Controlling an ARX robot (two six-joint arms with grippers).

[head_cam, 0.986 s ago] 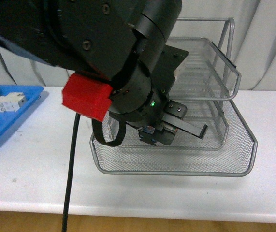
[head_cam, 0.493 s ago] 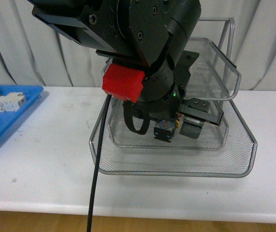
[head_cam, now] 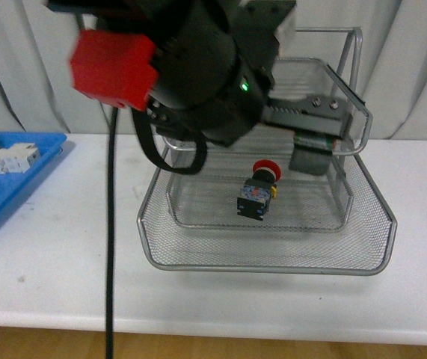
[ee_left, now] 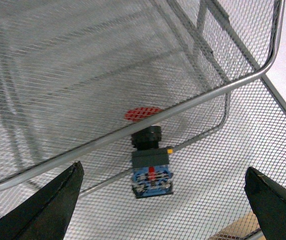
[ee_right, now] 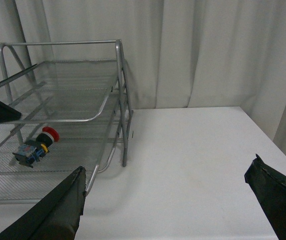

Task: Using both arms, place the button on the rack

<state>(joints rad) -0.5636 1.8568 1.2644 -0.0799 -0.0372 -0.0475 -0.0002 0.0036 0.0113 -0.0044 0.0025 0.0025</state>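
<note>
Resting in a lower tray of the rack (head_cam: pixel 265 270), the button (head_cam: pixel 258 196) lies free beneath the wide-open left hand (ee_left: pixel 163 170), apparently delivered

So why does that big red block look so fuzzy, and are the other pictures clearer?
Front view: the red block is close to the lens and smeared, while the button in the rack is sharp. Left wrist view: the near rim bar is soft, the button beyond it crisp. Right wrist view: even soft light, no glare, all sharp.
</note>
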